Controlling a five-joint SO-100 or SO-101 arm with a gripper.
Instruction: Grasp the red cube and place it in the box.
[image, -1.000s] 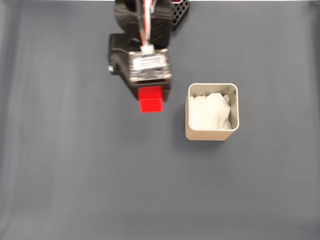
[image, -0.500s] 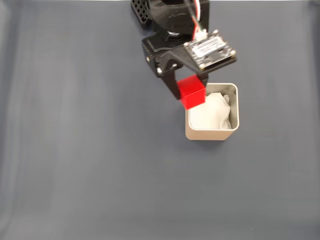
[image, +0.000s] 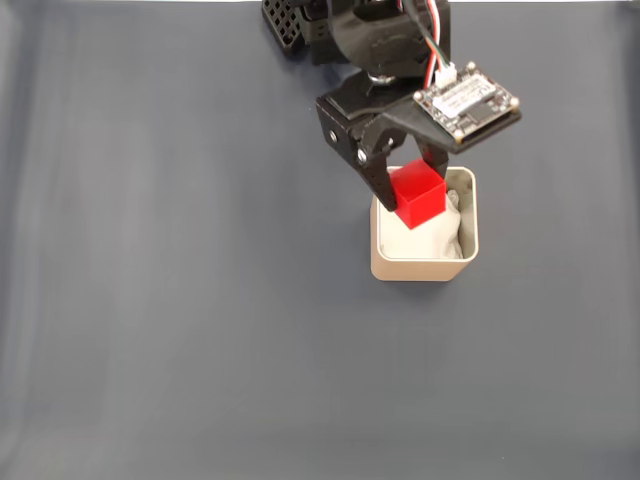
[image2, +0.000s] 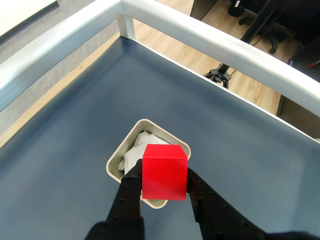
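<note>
Fixed view: the arm (image: 385, 40) reaches down from the top edge and slants toward the right, its circuit board (image: 467, 102) tilted over the box's upper right corner. The jaws (image: 413, 190) are clamped on the cube (image: 417, 195) – one black finger (image: 378, 180) on its left face, the other mostly hidden behind it. The cube hangs over the upper left part of the box (image: 425, 268), above the white paper (image: 425, 238), clear of the grey worktop (image: 160, 300).

Wrist view: the two fingers (image2: 130, 197) rise from the bottom edge and squeeze the cube (image2: 164, 171) from left and right; it covers the near corner of the box (image2: 114, 162) – paper (image2: 136, 150) showing at its left.
</note>
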